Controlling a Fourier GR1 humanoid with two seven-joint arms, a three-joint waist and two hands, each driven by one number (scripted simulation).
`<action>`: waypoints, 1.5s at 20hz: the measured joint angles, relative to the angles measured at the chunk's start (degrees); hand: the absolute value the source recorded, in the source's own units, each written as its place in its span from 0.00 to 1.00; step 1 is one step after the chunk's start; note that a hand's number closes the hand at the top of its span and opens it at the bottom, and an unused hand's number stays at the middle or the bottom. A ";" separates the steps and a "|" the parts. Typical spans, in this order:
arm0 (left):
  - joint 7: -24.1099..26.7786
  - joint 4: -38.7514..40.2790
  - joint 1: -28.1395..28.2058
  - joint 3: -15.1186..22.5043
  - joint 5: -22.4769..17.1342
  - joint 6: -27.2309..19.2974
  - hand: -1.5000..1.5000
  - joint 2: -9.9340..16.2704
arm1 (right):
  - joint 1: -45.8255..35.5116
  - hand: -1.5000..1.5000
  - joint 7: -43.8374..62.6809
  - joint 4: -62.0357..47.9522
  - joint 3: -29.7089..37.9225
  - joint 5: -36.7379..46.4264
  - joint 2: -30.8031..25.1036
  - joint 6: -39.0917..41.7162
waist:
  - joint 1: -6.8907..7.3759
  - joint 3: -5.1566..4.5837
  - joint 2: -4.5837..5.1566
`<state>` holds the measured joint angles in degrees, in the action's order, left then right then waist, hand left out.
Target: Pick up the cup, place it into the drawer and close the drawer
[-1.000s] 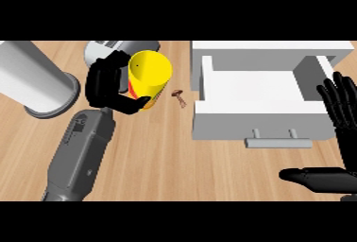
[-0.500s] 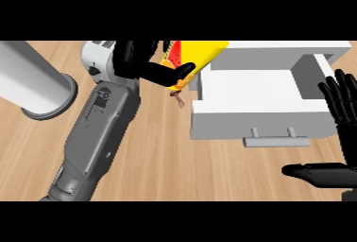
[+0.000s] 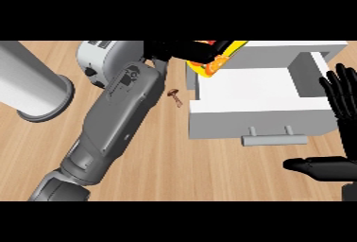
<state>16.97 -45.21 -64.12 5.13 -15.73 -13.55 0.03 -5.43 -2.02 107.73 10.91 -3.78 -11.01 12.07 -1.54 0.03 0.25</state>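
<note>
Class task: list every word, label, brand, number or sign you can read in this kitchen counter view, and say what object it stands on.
None can be read.
The yellow cup shows an orange patch, with no letters to make out.
The white open drawer and the grey metal cylinder are plain.

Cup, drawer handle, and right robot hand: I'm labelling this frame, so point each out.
cup (image 3: 222, 60): head view, yellow side wall.
drawer handle (image 3: 274, 140): head view, middle of bar.
right robot hand (image 3: 344, 97): head view, on its fingers.

Bright even light, soft faint shadows on the wooden counter (image 3: 160, 156), no glare, no blur
</note>
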 measured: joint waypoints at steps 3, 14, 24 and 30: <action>0.66 4.74 -3.05 2.40 -3.28 -1.84 1.00 -0.01 | 0.85 0.00 -0.15 0.90 -0.04 -0.27 -0.20 0.72 | -0.61 0.00 0.10; 3.06 16.84 -8.81 12.72 -12.47 -5.98 1.00 -0.03 | -1.38 0.00 -1.28 -1.51 -0.57 0.38 0.04 0.82 | -1.85 0.03 0.41; 0.23 20.70 -8.05 25.19 -15.60 -8.75 0.00 -0.03 | -1.11 0.00 0.21 0.67 -1.24 -0.28 0.16 1.33 | -3.34 0.04 0.72; -1.73 20.66 -7.96 31.67 -16.20 -12.92 0.00 -0.03 | -2.60 0.00 0.57 0.42 -1.52 -0.28 0.16 1.26 | -3.84 0.05 0.88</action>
<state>15.24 -24.55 -72.08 36.80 -31.93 -26.46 0.00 -8.03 -1.45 108.14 9.39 -4.07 -10.85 13.33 -5.37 0.08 1.13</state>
